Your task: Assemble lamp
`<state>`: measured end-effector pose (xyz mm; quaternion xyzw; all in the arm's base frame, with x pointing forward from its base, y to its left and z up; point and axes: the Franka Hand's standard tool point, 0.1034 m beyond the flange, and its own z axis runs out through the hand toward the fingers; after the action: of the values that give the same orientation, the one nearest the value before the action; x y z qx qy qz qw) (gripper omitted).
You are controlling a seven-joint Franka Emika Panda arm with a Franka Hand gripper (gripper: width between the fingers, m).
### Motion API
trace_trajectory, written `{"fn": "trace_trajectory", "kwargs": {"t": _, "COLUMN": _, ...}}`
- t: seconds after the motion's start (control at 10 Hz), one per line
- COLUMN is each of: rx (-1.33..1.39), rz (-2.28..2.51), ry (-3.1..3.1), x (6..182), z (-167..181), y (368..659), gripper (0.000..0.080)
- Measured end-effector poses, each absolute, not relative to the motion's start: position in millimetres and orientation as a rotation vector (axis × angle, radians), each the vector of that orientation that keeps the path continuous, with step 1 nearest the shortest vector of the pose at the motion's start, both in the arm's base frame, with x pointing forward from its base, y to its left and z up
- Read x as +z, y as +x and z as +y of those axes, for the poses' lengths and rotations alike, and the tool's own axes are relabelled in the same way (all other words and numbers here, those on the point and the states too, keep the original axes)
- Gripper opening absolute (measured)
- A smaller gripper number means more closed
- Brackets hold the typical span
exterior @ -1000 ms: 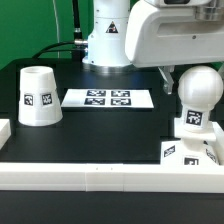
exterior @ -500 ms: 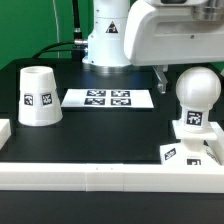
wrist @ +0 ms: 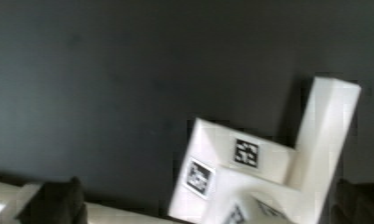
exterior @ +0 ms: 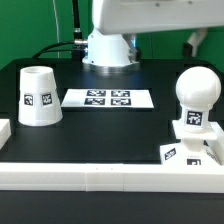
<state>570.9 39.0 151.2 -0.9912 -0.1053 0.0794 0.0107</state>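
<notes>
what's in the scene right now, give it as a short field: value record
bulb: ball-shaped bulb stands neck-down in the base, at the exterior view's right
base: base sits against the white rail, tags facing the camera
shade: shade stands alone at the exterior view's left, wide end down
marker board: marker board lies flat between shade and bulb
gripper: raised, at the top right of the exterior view; open
table: black table
</notes>
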Motion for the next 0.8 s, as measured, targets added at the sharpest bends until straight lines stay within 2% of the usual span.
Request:
{"fn": "trace_trajectory", "kwargs": {"t": 0.5, "rx": 0.253, "rz": -0.328, "ry": -3.091, "x": 150.2, "z": 36.5, "y": 568.6, "gripper": 0.0699}}
{"fn": "trace_trajectory", "kwargs": {"t": 0.7, "rx": 0.211, "rz": -0.255, "ry": -3.05, "x": 157.8, "z": -8.8, "y": 535.2, "gripper": 0.0699}}
{"fn": "trace_trajectory", "kwargs": {"t": 0.8, "rx": 0.16, "rz": -0.242, "ry": -3.028, "x": 153.5, "z": -33.0, "y": 519.6, "gripper": 0.0699}}
